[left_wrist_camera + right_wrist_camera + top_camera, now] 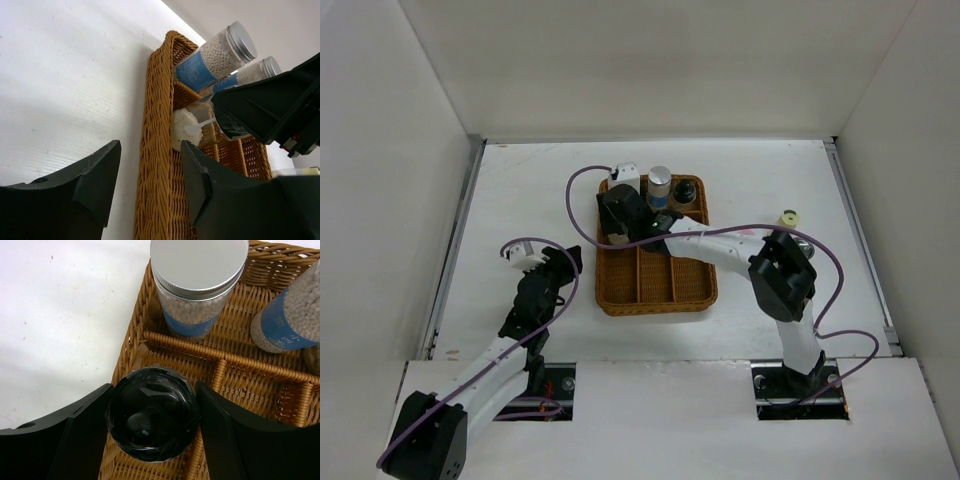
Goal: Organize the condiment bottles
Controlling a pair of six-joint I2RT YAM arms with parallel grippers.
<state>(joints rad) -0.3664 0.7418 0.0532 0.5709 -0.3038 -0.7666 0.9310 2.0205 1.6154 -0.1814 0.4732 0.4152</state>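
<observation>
Black-capped bottle [150,415] is clamped by the right pincer [152,407] at the tray's [135,340] 10 o'clock compartment; seated or not cannot be told. Silver-capped bottle [197,285] at its 12 o'clock could be knocked over by a finger on release. Tray's rim could be snagged. Left pincer [150,165] is spread wide, at tray's 9 o'clock.

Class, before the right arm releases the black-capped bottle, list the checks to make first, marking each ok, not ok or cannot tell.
1. The black-capped bottle is held between the jaws of the right gripper: ok.
2. Bottle over a compartment of the wicker tray: ok.
3. Its base resting on the tray floor: cannot tell, the cap hides it.
4. Apart from the silver-capped bottle, with a divider between: ok.
5. The left gripper is open and off the tray: ok.
6. The yellow-topped bottle is in the tray: not ok, it stands on the table.
</observation>
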